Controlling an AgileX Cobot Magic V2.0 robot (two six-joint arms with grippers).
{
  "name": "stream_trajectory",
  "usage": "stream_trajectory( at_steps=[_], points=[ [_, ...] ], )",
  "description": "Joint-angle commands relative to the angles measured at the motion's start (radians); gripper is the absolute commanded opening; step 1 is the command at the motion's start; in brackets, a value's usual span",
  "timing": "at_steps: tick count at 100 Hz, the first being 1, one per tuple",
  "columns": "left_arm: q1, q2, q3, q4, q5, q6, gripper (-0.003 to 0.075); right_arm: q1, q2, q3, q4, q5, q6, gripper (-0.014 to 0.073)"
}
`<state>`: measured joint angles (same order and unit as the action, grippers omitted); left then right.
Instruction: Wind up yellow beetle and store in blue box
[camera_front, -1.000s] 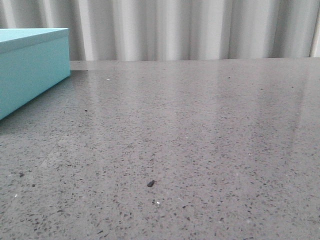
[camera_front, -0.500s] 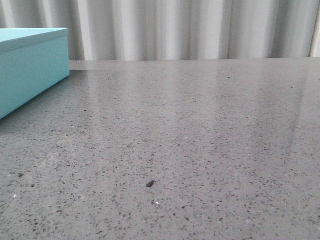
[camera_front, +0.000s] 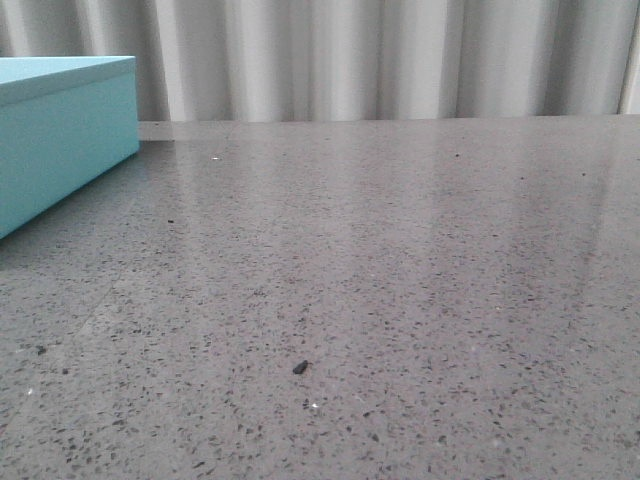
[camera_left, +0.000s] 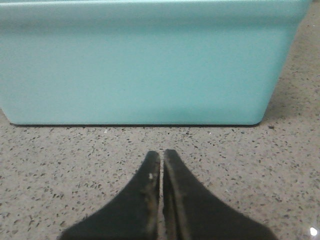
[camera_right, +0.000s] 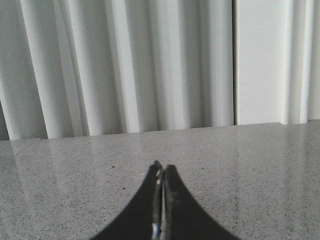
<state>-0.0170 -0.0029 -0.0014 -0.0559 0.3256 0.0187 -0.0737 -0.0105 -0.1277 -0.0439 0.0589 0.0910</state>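
Observation:
The blue box (camera_front: 60, 130) stands at the far left of the grey table in the front view, lid on. In the left wrist view its broad side (camera_left: 145, 65) fills the space just ahead of my left gripper (camera_left: 161, 155), which is shut and empty, low over the table, a short gap from the box. My right gripper (camera_right: 162, 167) is shut and empty, above bare table, facing the curtain. The yellow beetle is out of view in every frame. Neither gripper shows in the front view.
The speckled grey stone table (camera_front: 400, 280) runs to a far edge by a white pleated curtain (camera_front: 380, 55). A small dark crumb (camera_front: 300, 367) lies near the front middle.

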Motion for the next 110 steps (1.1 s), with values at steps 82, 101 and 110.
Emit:
stream_trajectory(
  at_steps=[82,101,110],
  points=[
    [-0.009,-0.032,0.026,-0.008,-0.050,-0.011,-0.0021,0.001,-0.019,-0.023,-0.014,-0.070,-0.006,-0.0061],
    [-0.009,-0.032,0.026,-0.008,-0.050,-0.011,-0.0021,0.001,-0.019,0.041,-0.014,-0.131,-0.006,-0.0061],
    [-0.009,-0.032,0.026,-0.008,-0.050,-0.011,-0.0021,0.001,-0.019,0.114,-0.014,-0.180,-0.006,-0.0061]
  ],
)
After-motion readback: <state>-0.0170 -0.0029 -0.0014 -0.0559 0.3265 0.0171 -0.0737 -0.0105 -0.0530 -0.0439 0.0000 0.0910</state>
